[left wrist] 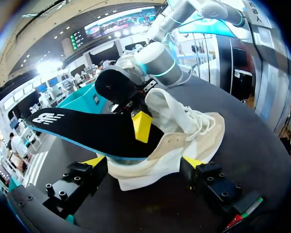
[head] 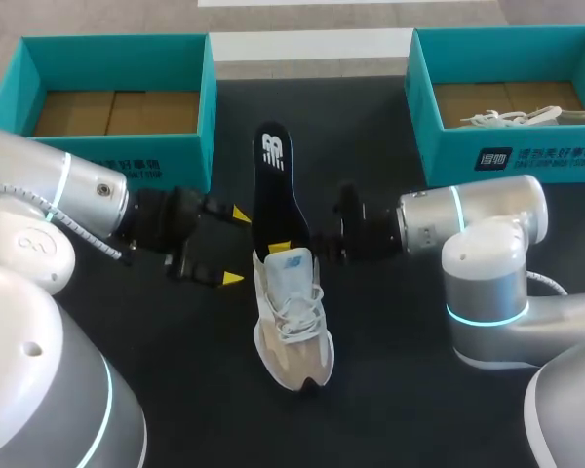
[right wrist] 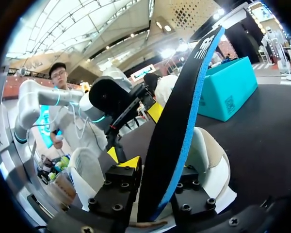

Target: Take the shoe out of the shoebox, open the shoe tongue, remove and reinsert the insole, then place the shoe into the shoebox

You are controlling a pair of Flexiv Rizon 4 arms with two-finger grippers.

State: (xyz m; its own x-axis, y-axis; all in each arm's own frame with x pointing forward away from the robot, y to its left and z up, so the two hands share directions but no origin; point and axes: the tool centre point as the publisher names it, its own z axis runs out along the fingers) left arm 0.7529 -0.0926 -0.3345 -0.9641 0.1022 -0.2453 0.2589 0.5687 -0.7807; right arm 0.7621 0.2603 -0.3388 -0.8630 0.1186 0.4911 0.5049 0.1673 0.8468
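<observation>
A beige and white shoe [head: 294, 327] lies mid-table, toe toward me. Its black insole [head: 273, 185] sticks up out of the heel opening and slants away, its lower end still inside the shoe. My right gripper [head: 307, 249] is at the heel from the right. In the right wrist view the insole [right wrist: 184, 111] stands between its parted fingers [right wrist: 123, 182], so it is open, over the shoe [right wrist: 213, 165]. My left gripper [head: 236, 247] stands wide open just left of the heel. In the left wrist view the shoe [left wrist: 184, 131] and insole [left wrist: 87, 131] lie just ahead of its tips.
A teal shoebox [head: 117, 97] with a bare cardboard floor stands at the back left. A second teal box [head: 507, 156] at the back right holds another pale shoe [head: 512, 117]. Dark tabletop lies around the shoe.
</observation>
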